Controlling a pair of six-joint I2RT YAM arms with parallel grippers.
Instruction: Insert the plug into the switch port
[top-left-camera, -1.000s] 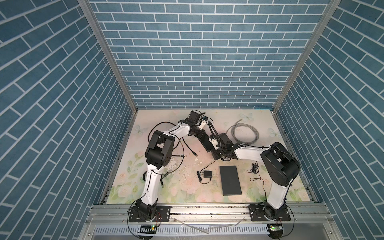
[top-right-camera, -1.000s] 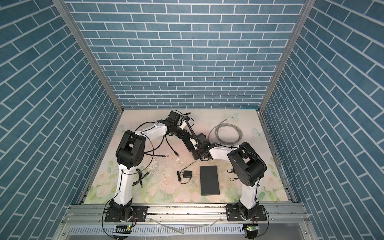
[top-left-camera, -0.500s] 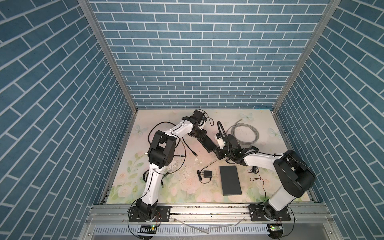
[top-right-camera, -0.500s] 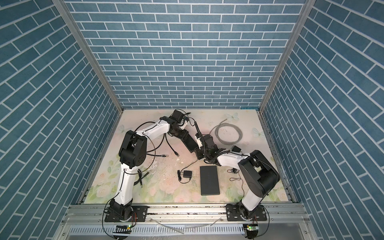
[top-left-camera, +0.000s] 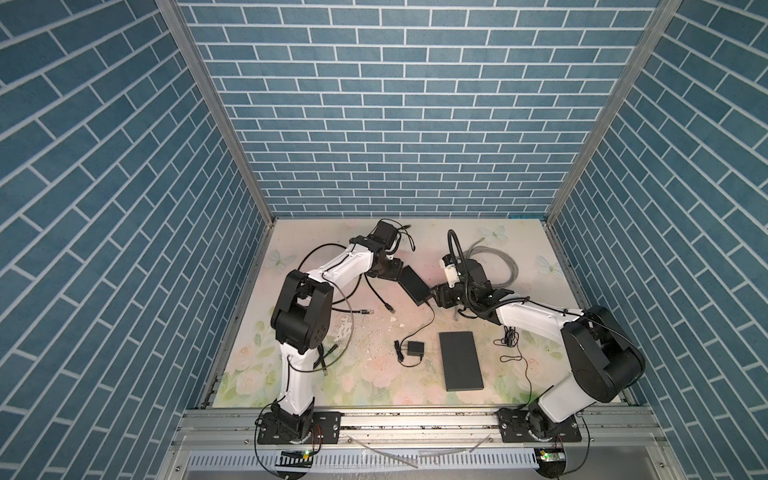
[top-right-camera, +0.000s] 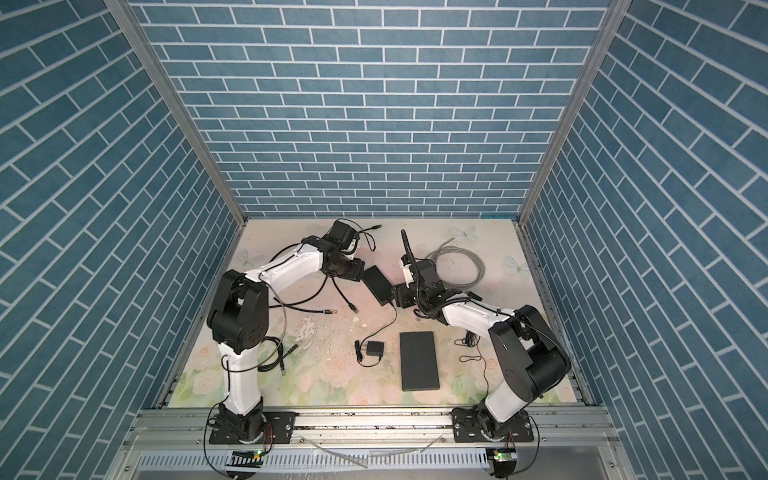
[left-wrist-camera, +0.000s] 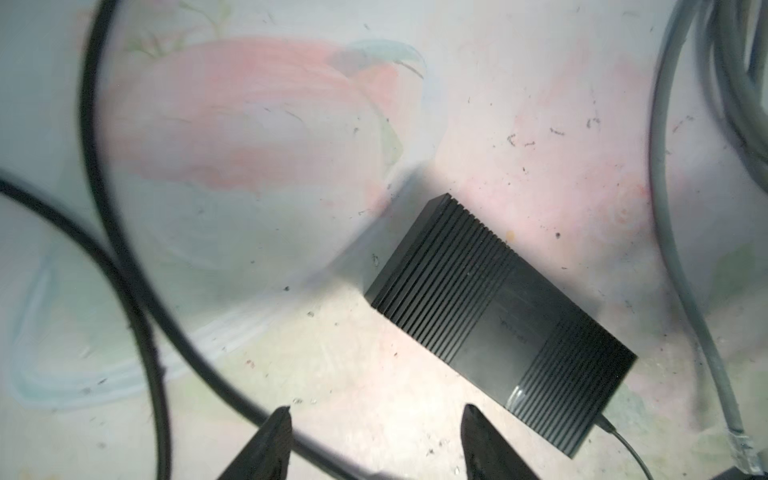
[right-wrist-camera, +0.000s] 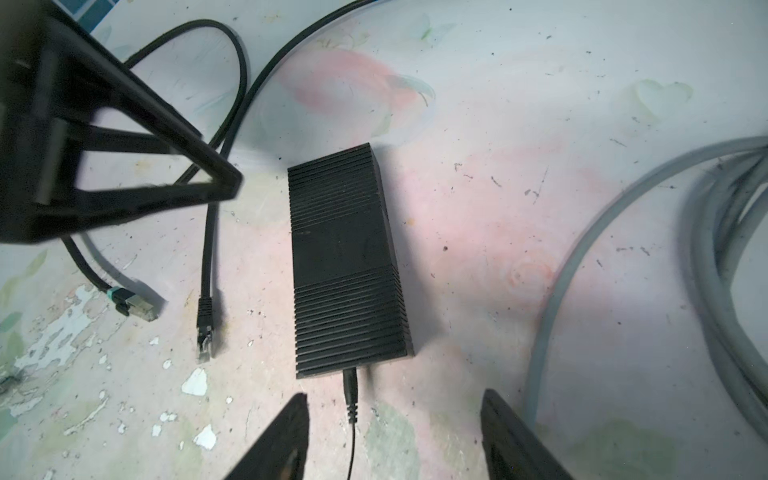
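The right claw (right-wrist-camera: 395, 401) stands wide and holds nothing. The plug (right-wrist-camera: 350, 386) sits in the near end of the switch (right-wrist-camera: 347, 266), just ahead of the claw between its spread fingertips. The left claw (left-wrist-camera: 376, 409) gapes empty as well, with the switch's far end just ahead of it on the desk (right-wrist-camera: 540, 124).

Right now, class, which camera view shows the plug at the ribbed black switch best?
The right wrist view: the plug sits sharp and central, meeting the end of the switch. The left wrist view shows the plug small, near the picture's edge. In both top views it is too small to make out.
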